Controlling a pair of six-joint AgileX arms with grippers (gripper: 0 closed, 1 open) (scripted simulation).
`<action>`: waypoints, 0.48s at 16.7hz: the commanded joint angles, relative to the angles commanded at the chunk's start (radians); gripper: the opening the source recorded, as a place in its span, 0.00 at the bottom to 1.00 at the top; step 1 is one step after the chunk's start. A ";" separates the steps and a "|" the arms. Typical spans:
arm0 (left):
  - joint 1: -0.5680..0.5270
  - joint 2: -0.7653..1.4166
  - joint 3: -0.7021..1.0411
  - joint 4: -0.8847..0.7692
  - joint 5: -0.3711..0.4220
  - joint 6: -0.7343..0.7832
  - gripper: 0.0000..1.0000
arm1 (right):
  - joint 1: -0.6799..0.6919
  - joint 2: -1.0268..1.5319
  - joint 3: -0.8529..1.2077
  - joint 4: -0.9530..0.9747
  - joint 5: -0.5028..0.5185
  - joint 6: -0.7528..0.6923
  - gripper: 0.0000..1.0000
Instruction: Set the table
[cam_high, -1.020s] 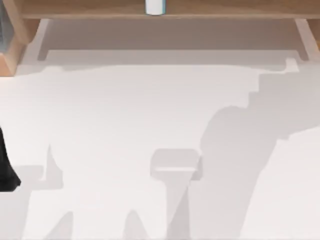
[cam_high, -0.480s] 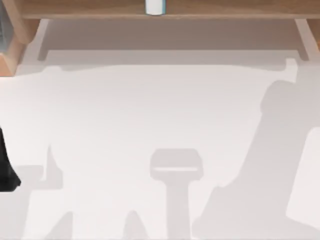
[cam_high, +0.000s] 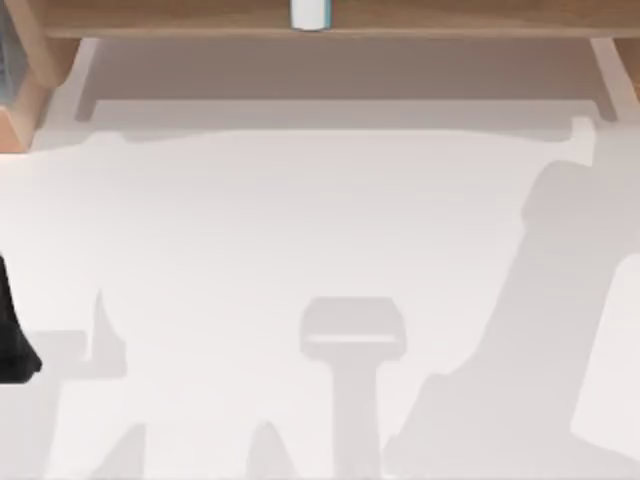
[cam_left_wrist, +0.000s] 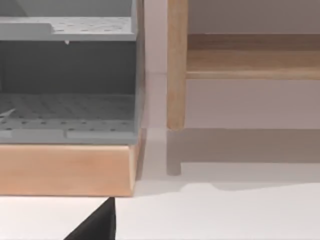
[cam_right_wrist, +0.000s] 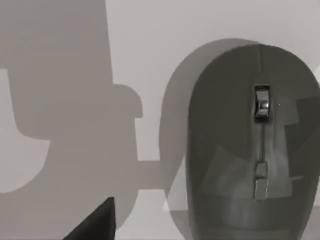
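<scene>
While the right arm hung over a grey mouse (cam_right_wrist: 252, 145) on the table (cam_high: 300, 220), its grip was unclear; next, it likely needed grabbing.

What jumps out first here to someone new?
A grey computer mouse lying on the white table, close under the right wrist camera. Next, the wooden shelf along the table's far edge in the top view, with a small white-and-blue container on it, and a grey perforated rack at the far left.
</scene>
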 joint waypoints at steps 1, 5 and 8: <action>0.000 0.000 0.000 0.000 0.000 0.000 1.00 | 0.000 -0.003 -0.008 0.006 0.000 -0.001 1.00; 0.000 0.000 0.000 0.000 0.000 0.000 1.00 | 0.001 -0.010 -0.041 0.032 -0.001 -0.001 1.00; 0.000 0.000 0.000 0.000 0.000 0.000 1.00 | 0.002 -0.008 -0.060 0.054 0.001 0.001 1.00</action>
